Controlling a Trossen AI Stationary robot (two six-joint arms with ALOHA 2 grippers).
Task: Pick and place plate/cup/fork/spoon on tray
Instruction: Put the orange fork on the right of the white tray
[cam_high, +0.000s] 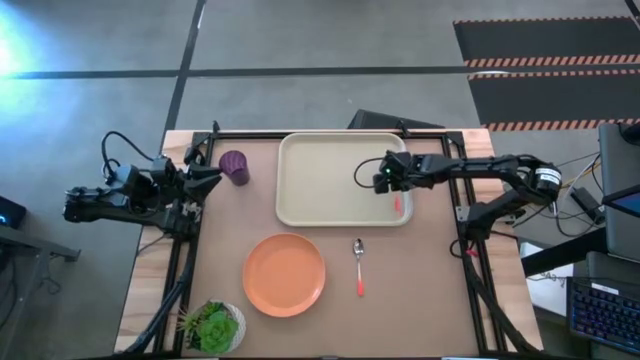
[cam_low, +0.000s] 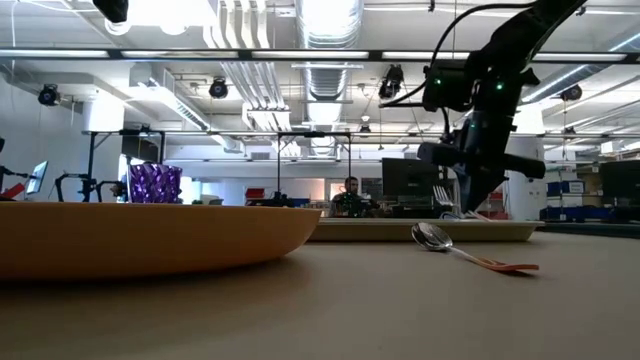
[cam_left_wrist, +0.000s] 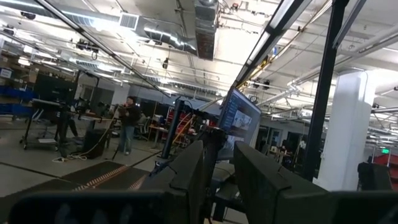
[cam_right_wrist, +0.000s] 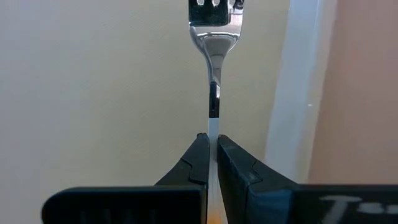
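- My right gripper (cam_right_wrist: 212, 163) is over the tray (cam_high: 300, 200), near its right rim, jaws pinched tight on the fork (cam_right_wrist: 212, 37).
- From the right wrist view: the silver tines and neck of the fork run straight out from between the fingertips (cam_right_wrist: 198, 163), with the cream tray floor behind them and the raised rim just off to one side.
- High view: the fork's orange-red handle (cam_high: 398, 206) shows by the tray's right rim, just beside the right gripper (cam_high: 385, 178). I can't tell whether the fork touches the tray floor.
- Low view: the right arm comes down from above over the far tray (cam_low: 420, 231); the fork's tines show near its rim.
- My left gripper (cam_high: 207, 176) waits at the table's left edge, pointing toward the purple cup (cam_high: 235, 167), near it but not touching. Its wrist view shows the two dark fingers (cam_left_wrist: 193, 177) a small gap apart with nothing between them.
- The cup stands upright on the table (cam_high: 420, 290), just left of the tray's left rim.
- The orange plate (cam_high: 285, 274) lies flat on the table in front of the tray, well apart from it.
- The spoon (cam_high: 359, 265) lies on the table just right of the plate, bowl toward the tray, handle pointing away from it.
- A white pot with a green plant (cam_high: 212, 326) sits at the near left corner of the table.
- A person (cam_low: 349, 197) is visible in the room beyond the table.
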